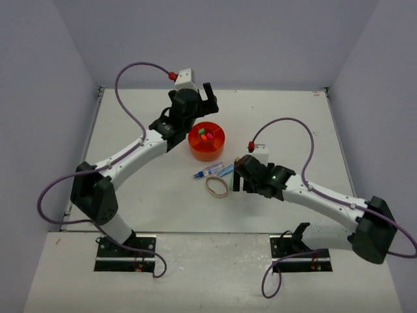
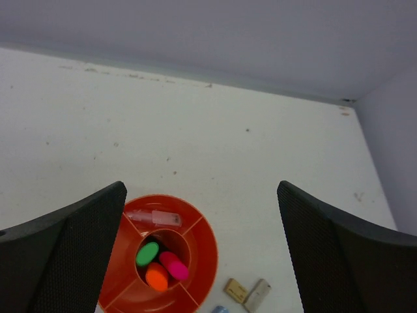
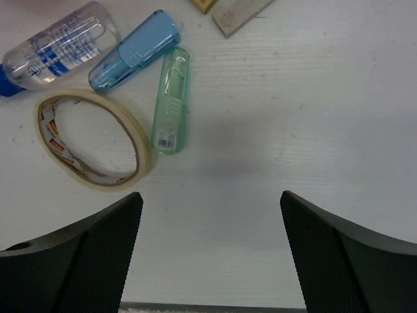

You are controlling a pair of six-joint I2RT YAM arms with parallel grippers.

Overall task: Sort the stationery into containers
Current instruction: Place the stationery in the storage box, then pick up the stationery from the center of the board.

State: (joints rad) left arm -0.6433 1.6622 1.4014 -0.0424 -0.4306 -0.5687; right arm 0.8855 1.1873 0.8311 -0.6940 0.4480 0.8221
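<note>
Highlighters (image 2: 159,264) in organizer (image 2: 210,251) cup; left end effector (image 2: 202,189), right end effector (image 3: 212,195) wide, apparently empty.

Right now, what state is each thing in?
Left gripper: open.
Right gripper: open.
Organizer: upright.
Highlighters: standing in centre cup.
Clear marker: lying in ring compartment.
Green marker: on table.
Blue marker: on table.
Blue-capped bottle: on table.
Band: flat on table.
Tan blocks: on table.

Soft, even light falls from above. The wrist views look dim and slightly soft. Shadows are faint. One pale grey patch lies on the table (image 3: 221,166) in the middle of the right wrist view.
</note>
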